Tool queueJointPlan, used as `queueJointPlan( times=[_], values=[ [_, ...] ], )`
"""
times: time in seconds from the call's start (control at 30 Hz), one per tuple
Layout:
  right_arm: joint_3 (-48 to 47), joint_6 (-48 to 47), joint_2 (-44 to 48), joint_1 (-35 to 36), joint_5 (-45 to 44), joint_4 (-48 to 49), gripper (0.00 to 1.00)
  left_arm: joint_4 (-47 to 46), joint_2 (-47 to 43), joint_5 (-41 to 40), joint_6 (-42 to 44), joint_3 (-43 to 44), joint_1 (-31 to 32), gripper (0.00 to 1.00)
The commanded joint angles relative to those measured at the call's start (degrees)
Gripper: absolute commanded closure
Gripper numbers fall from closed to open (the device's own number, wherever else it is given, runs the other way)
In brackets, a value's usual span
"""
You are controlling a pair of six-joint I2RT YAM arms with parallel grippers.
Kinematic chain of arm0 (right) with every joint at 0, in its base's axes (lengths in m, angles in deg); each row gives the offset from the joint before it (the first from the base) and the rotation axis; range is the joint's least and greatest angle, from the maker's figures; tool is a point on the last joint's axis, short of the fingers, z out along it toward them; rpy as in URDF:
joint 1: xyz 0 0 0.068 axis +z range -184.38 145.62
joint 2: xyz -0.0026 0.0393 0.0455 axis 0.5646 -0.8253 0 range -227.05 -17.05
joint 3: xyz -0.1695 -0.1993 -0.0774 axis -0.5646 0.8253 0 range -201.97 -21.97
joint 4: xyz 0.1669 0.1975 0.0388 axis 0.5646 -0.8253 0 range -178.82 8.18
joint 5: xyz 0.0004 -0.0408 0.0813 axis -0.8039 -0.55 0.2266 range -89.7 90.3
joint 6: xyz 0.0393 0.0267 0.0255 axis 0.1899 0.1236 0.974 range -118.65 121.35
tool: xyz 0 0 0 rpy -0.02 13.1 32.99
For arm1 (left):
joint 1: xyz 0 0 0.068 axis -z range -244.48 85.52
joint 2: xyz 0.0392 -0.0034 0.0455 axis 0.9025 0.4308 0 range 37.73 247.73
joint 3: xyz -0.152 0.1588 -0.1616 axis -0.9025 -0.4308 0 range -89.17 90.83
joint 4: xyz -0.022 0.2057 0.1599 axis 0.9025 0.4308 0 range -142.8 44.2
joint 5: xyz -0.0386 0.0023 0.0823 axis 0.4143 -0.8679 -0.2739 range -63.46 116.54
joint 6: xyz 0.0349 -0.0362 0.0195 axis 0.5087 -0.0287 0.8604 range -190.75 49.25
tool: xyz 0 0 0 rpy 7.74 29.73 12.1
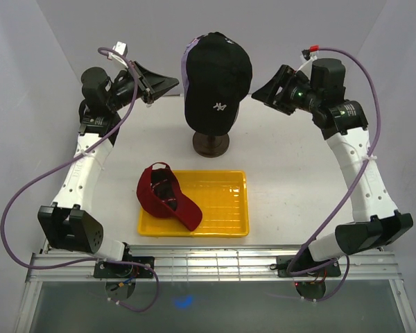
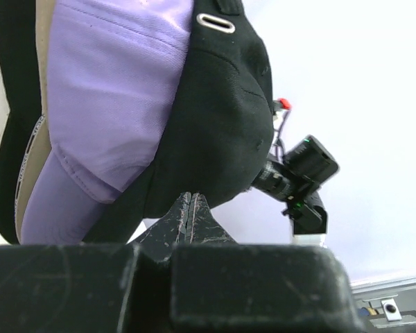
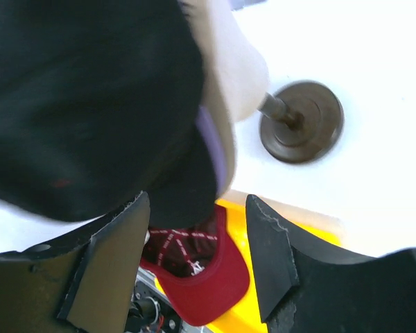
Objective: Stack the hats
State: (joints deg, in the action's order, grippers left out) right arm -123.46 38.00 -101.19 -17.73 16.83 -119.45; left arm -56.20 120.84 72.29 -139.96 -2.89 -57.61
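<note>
From above, the black cap [image 1: 217, 76] is sitting atop the mannequin stand [image 1: 211, 144], while the red cap [image 1: 168, 196] is lying upturned across the left end of the yellow tray [image 1: 222, 208]. Fetching it probably calls for pinching its firm rim, not the soft crown. In the left wrist view, the left gripper [image 2: 191, 201] is resting pressed shut and empty just below the black cap, which is covering the lavender cap [image 2: 111, 104]. In the right wrist view, the right gripper [image 3: 197, 200] is standing partly open, holding nothing.

The white table [image 1: 291, 173] in front of me carries two things directly: a yellow tray [image 1: 222, 201] near its front middle and, behind that and apart from it, a round dark base [image 1: 211, 144]. A red cap [image 1: 168, 196] lies across the tray's left rim, inside showing; whether it touches the table I cannot tell.
</note>
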Motion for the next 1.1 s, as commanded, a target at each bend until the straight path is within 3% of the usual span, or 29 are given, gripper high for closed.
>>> queueJointPlan(
  times=[0.0,0.2,0.7,0.97,1.07],
  values=[
    [-3.97,-0.26,3.54,-0.21,1.82,4.13,0.37,-1.79,0.38,2.58,1.18,3.01,-0.11,0.99],
    [-9.94,1.15,-1.63,-0.3,7.72,6.86,0.42,-1.35,0.91,2.93,1.18,4.33,-0.19,0.99],
    [-21.28,9.94,-12.63,0.76,15.37,21.45,0.42,-0.91,0.65,3.29,1.27,4.34,-0.11,0.99],
    [-15.84,9.32,-9.12,2.43,12.47,25.67,0.42,-3.36,0.38,3.37,-0.04,3.54,-0.11,0.99],
    [-16.45,9.24,-9.73,2.69,12.73,25.15,0.42,-4.95,2.05,3.28,-0.75,5.91,-0.11,0.94]
  ],
)
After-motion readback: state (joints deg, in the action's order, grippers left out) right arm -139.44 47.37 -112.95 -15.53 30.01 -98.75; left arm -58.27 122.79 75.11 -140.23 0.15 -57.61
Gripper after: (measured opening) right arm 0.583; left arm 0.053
